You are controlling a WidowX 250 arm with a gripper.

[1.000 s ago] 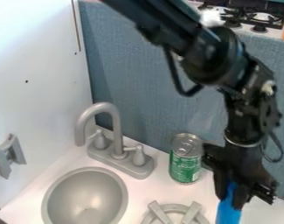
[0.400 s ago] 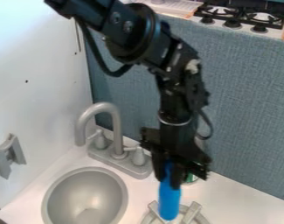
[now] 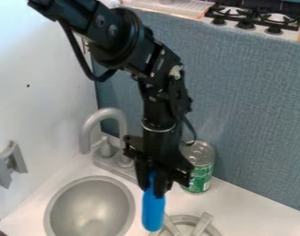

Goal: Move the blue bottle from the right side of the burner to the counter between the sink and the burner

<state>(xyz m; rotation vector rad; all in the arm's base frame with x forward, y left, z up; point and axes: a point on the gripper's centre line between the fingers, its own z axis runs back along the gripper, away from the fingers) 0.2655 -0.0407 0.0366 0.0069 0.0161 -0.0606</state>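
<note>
Fingers (image 3: pixel 162 184) gripping blue object (image 3: pixel 153 209), green-labelled can (image 3: pixel 202 173) standing behind

Sink (image 3: pixel 90 206): smooth grey, soft metallic sheen. Faucet (image 3: pixel 120 120) behind sink: smooth, satin grey, plastic-looking. Counter (image 3: pixel 250 205) around sink: smooth, pale, low sheen. Blue object (image 3: pixel 153 213) right of sink: smooth, matt, plastic-looking. Can (image 3: pixel 201 168) right of sink, farther back: shiny metal lid, smooth green side. Panel (image 3: pixel 257 101) behind sink: matt, rough, cloth-like weave. Wall (image 3: pixel 41 97) left of sink: smooth, white.
</note>
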